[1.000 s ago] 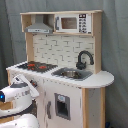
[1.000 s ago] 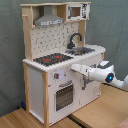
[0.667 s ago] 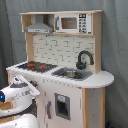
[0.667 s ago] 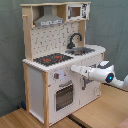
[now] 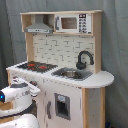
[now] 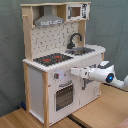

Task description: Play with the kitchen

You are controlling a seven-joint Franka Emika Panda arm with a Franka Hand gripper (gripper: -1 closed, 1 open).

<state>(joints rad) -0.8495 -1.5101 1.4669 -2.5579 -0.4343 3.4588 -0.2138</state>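
Note:
The kitchen (image 5: 65,50) (image 6: 50,35) stands upright, white and light wood. Its black faucet (image 5: 84,59) (image 6: 75,39) arches over the sink (image 5: 70,73) (image 6: 82,50), beside the red-ringed hob (image 5: 36,65) (image 6: 52,59). A grey hood (image 5: 39,26) (image 6: 48,20) hangs above the hob. In the second exterior view my gripper (image 6: 74,71) points at the kitchen's front panel, at the right-hand knob and above the oven door (image 6: 63,95). In the first exterior view the gripper (image 5: 36,90) sits low at the left, close against the cabinet front.
A toy microwave (image 5: 73,23) (image 6: 76,11) sits on the top shelf. A grey curtain (image 5: 115,40) hangs behind the kitchen. The kitchen stands on wooden boards (image 6: 100,117). My white arm (image 6: 107,77) reaches in from the second exterior view's right.

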